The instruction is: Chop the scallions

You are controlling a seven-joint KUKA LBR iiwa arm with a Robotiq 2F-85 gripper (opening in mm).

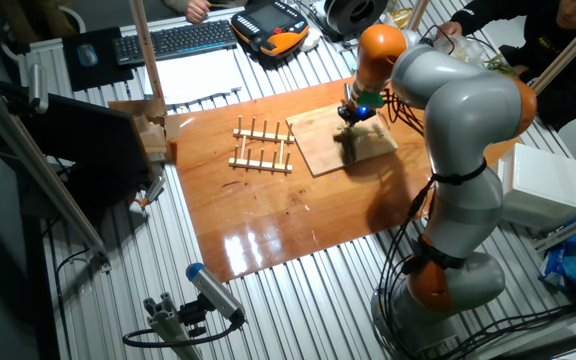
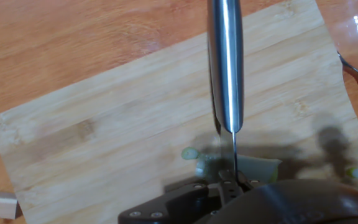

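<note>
While our end effector (image 1: 352, 122) hangs over the wooden board (image 1: 320, 146) on the desk (image 1: 268, 215), we see a knife (image 2: 226, 62) running down the hand view, blade edge meeting the pale scallions (image 2: 253, 167) near the board's middle. Grip state: closed on the knife. Wooden rack (image 1: 262, 146) sits left of board

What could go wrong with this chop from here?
1. The scallion piece under the knife looks unsecured; it may roll or slide instead of being cut.
2. The small cut bit lies loose by the blade and could be flicked off the cutting board.
3. In the fixed view, the gripper hides the cut.
</note>
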